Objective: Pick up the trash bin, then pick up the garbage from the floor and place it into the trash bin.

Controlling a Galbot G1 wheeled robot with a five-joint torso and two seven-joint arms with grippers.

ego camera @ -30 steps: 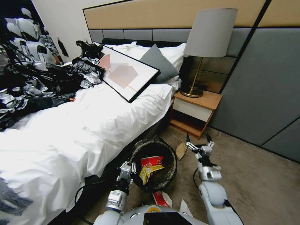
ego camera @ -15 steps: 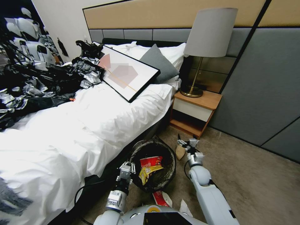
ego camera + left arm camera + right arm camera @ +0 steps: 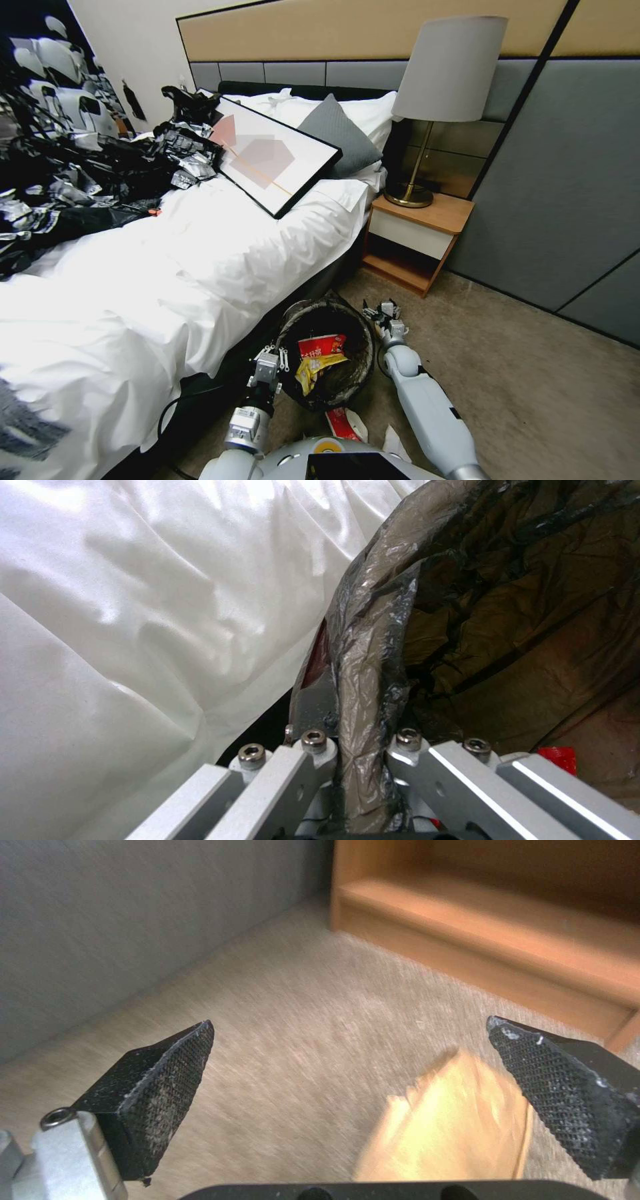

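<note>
The trash bin point(image 3: 357, 373), a round bucket with a black bag liner, stands tilted beside the bed. A red wrapper point(image 3: 324, 345) and a yellow wrapper point(image 3: 319, 365) lie inside it. My left gripper point(image 3: 270, 363) is shut on the left rim, and in the left wrist view its fingers point(image 3: 303, 760) pinch the crinkly liner point(image 3: 363, 680). My right gripper point(image 3: 382, 312) is low over the carpet just right of the bin. It is open point(image 3: 350, 1040) with brown crumpled paper point(image 3: 453, 1125) lying between its pads, nearer one of them. More garbage lies close to my base: a red-and-white wrapper point(image 3: 343, 423) and a white tissue point(image 3: 395, 443).
A wooden nightstand point(image 3: 417, 240) with a lamp point(image 3: 447, 73) stands just beyond the right gripper. The bed point(image 3: 167, 280) borders the bin on the left, and grey wall panels point(image 3: 567, 200) close the right side. Open carpet point(image 3: 533, 373) extends to the right.
My right arm has swung left and lowered, bringing its open gripper from over the carpet down over the brown paper beside the bin. The left gripper and bin have not moved.
</note>
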